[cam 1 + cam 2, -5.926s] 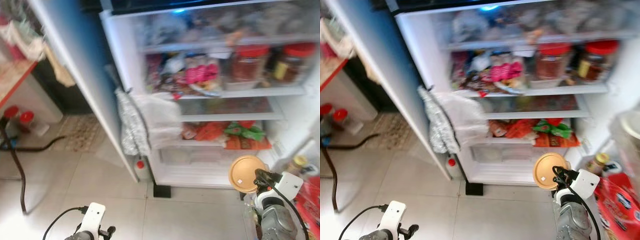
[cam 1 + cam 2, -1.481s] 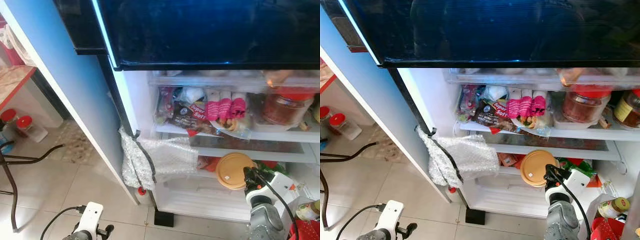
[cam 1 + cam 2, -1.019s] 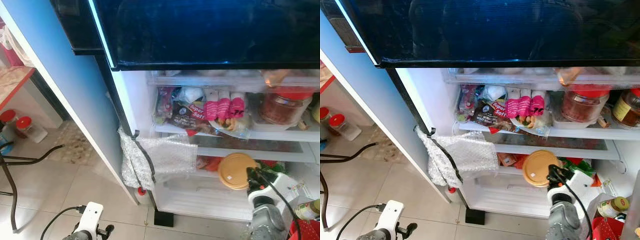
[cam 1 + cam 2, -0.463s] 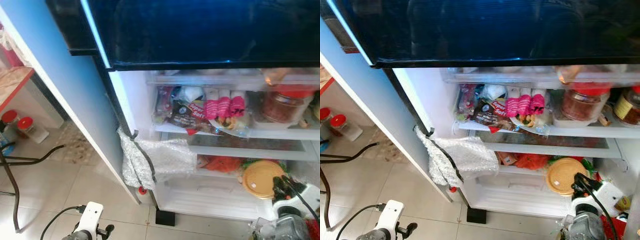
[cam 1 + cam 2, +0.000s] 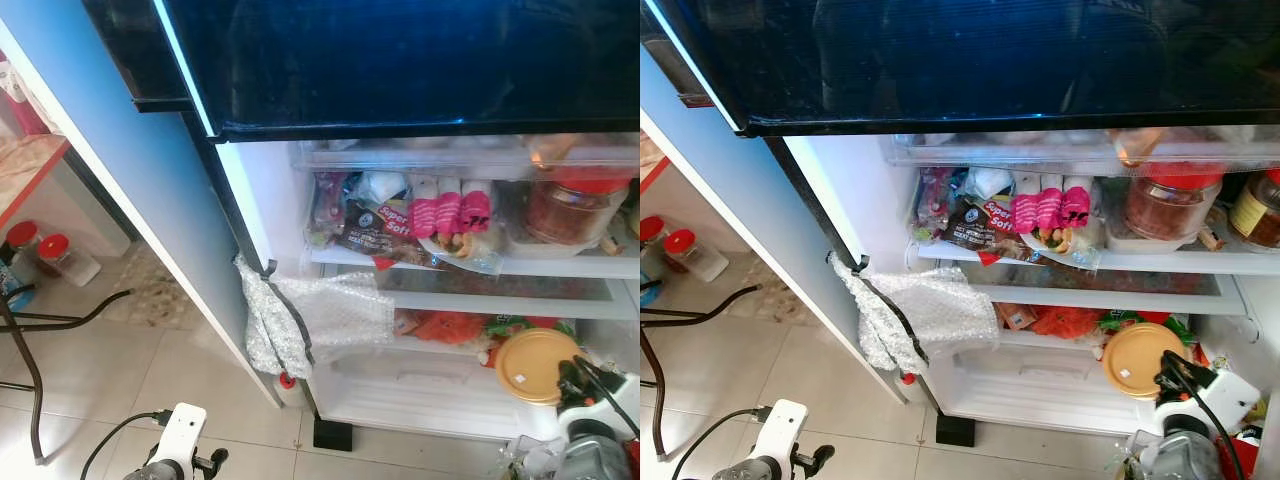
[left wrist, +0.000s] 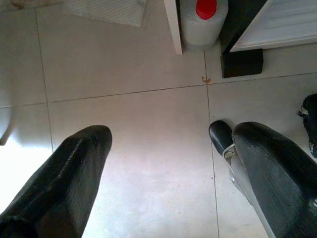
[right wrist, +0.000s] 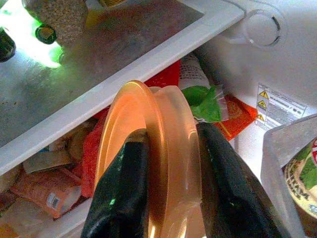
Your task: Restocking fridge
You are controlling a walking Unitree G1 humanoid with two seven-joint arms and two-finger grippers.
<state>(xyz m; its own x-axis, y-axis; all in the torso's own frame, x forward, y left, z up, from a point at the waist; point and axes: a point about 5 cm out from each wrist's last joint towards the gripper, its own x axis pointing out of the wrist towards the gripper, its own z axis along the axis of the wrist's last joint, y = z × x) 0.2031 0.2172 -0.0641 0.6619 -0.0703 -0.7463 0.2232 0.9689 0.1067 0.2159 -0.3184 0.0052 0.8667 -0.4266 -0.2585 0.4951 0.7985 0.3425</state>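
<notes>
The fridge (image 5: 880, 190) is open, its shelves packed with jars and packets. A round orange tub (image 5: 1137, 361) is held on edge before the lower shelf, at 4 o'clock, with the right gripper (image 7: 168, 191) jaws clamped across its rim. It is judged stiff, light and smooth-sided; a grip across lid and base suits. Its contents cannot be seen. The left gripper (image 6: 168, 178) jaws are apart above the floor (image 6: 129, 119).

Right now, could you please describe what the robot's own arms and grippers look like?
Each arm ends in a white wrist block with a black cable looping from it. The right arm's forearm is ribbed silver metal. The left gripper and right gripper both have two long, rounded black fingers.
</notes>
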